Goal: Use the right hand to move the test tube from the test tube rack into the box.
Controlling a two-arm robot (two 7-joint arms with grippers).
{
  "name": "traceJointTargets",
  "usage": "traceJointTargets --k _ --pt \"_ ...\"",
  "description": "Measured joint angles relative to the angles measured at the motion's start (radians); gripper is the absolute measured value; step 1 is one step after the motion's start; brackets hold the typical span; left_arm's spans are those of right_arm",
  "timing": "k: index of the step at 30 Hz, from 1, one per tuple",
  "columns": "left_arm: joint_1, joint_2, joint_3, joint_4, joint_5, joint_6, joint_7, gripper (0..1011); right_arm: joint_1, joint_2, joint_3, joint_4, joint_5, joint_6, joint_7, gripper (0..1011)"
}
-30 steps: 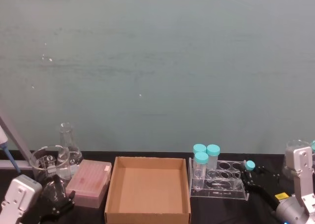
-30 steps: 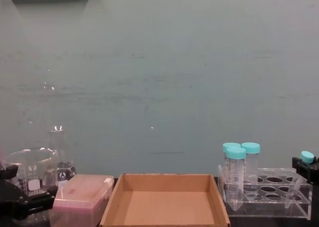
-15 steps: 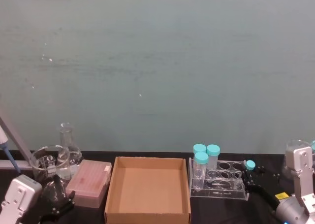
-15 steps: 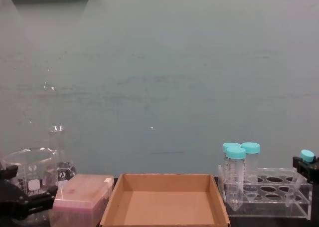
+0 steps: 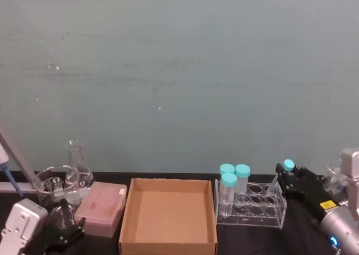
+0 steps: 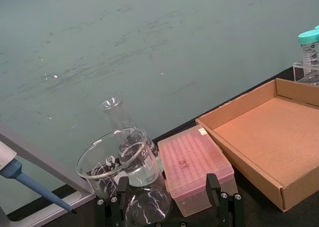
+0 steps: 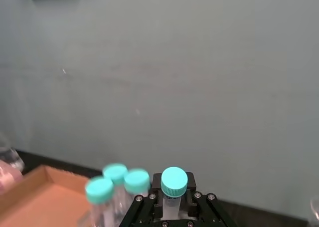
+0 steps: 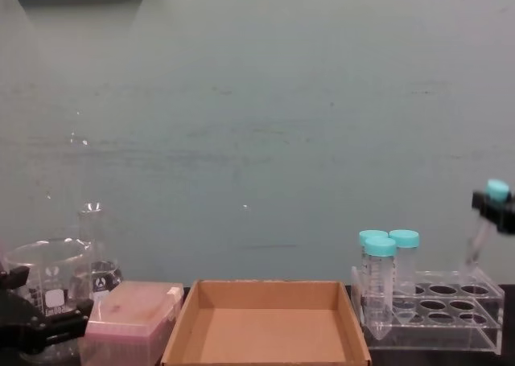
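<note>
**Ben:** What is the right claw doing?

**Mia:** The black right claw (image 5: 286,175) on the silver-grey arm is clenched on the slim clear plastic test tube (image 5: 289,165). It grips the tube just under its small teal cap. In the right wrist view, the cap pokes up between the two fingers (image 7: 144,207).

**Ben:** Is the test tube straight up?

**Mia:** No, it leans. The cap is up by the claw. The pointed tip slants down and to the claw's left, to the top of the clear plastic rack with round holes (image 5: 249,213). I cannot tell if the tip is out of its hole.

**Ben:** What is next to it?

**Mia:** The rack sits below the claw and to its left. Three wider clear tubes with teal caps (image 5: 234,179) stand at the rack's far end from the claw. Just past the rack on that side is the shallow brown cardboard tray (image 5: 168,246). No test tube is in it.

**Ben:** And further away?

**Mia:** Beside the tray is a see-through pink plastic box (image 5: 101,210). Behind the box are a round glass beaker (image 5: 53,182) and a cone-shaped glass flask (image 5: 76,162). Way over there, low by the dark worktop (image 6: 254,214), rests the black left claw (image 6: 169,207). Its fingers are spread wide and grip nothing.
</note>
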Motion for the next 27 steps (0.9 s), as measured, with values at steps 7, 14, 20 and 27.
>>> traceJointTargets --k 7,14,20,27 --pt "0.0 0.0 0.0 0.0 0.0 0.0 0.0 1000 0.018 -0.005 0.013 -0.072 0.018 0.016 0.061 253" --pt "0.0 0.0 0.0 0.0 0.0 0.0 0.0 1000 0.1 -0.047 -0.026 -0.078 0.0 0.023 0.133 253" --pt "0.0 0.0 0.0 0.0 0.0 0.0 0.0 1000 0.177 -0.109 -0.083 -0.052 -0.03 0.033 0.183 253" --pt "0.0 0.0 0.0 0.0 0.0 0.0 0.0 1000 0.222 -0.168 -0.143 -0.014 -0.046 0.079 0.206 253"
